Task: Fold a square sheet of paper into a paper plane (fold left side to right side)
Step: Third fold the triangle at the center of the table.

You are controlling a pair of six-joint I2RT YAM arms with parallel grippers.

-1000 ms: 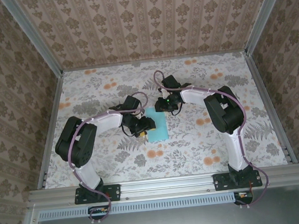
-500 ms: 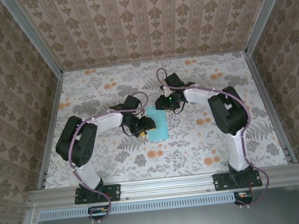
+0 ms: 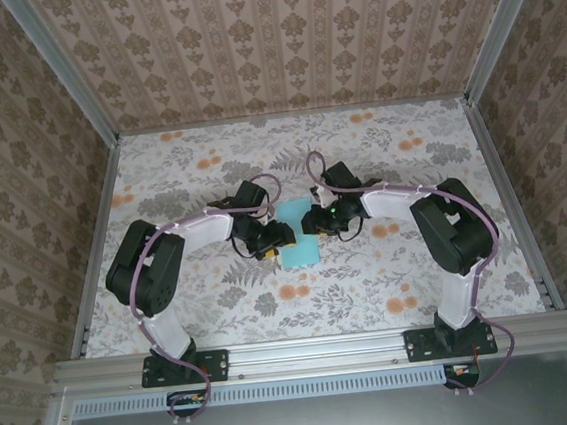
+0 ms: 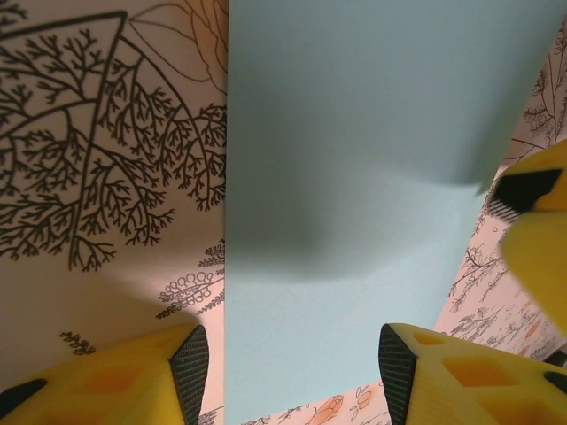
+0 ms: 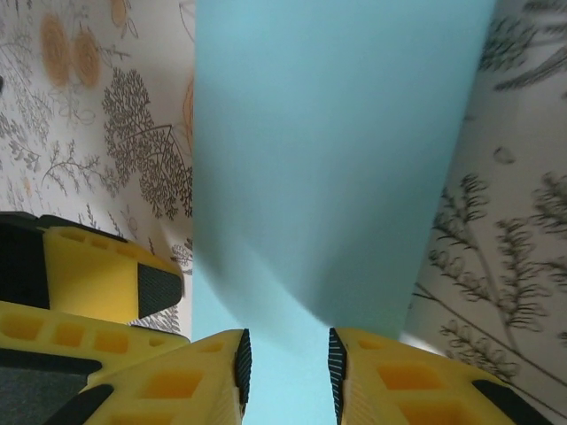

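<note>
1. The square sheet of paper (image 3: 300, 249) lies on the table (image 3: 180, 182), just in front of centre between the two tools; it shows as a narrow light-blue rectangle, not a full square.
2. Its long axis runs from the near side of the table towards the far side, the far end leaning slightly left; both ends are square-cut, with no pointed tip to be seen.
3. The left arm (image 3: 200, 231) bends at the elbow and reaches inward to the right; the left tool (image 3: 274, 239) sits at the paper's left long edge.
4. In the left wrist view the left tool (image 4: 288, 363) has its jaws well apart, open, one finger over the table pattern and the other over the paper (image 4: 345, 177).
5. The right arm (image 3: 393, 202) folds back and reaches inward to the left; the right tool (image 3: 315, 224) covers part of the paper's right edge near the far end.
6. In the right wrist view the right tool (image 5: 288, 354) has its jaws only slightly parted, open, with blue paper (image 5: 337, 159) showing in the gap; the paper near the pads lies flat on the table.
</note>
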